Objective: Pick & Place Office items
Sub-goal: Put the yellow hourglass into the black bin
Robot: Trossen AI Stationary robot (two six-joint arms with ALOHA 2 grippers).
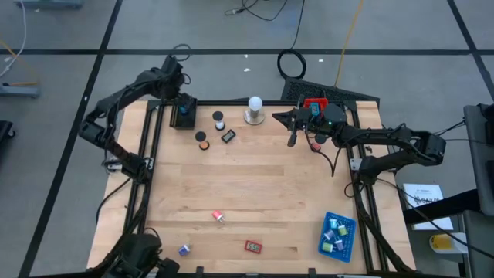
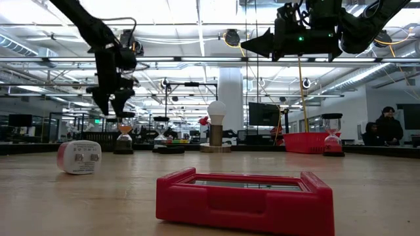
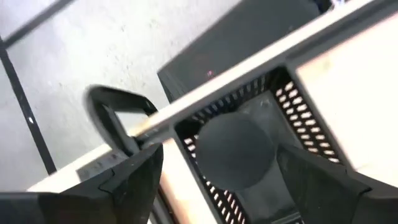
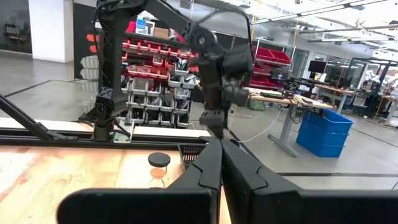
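Table (image 1: 255, 174): office items scattered in two bands, far and near.

Black tray (image 1: 184, 112) at the far left corner. My left gripper (image 1: 179, 99) hangs right over it, fingers spread wide, nothing between them. In the left wrist view a dark round piece (image 3: 236, 149) lies in the tray straight below the fingers.

Right gripper (image 1: 292, 136) pinched together and empty, raised near the red tray (image 1: 316, 103) at the far right.

Blue tray (image 1: 337, 235) near right, several pieces in it.

Closest loose pieces to the left gripper, all just to its right along the far band:
- black-and-white hourglass (image 1: 219, 120), upright
- black-topped hourglass with orange sand, upright
- black block (image 1: 228, 137), long axis slanted to the table edge

I judge the left arm nearer to these three.

Near edge, well apart from both arms: white-and-pink plug adapter, red block (image 1: 253, 246), purple piece (image 1: 184, 249).
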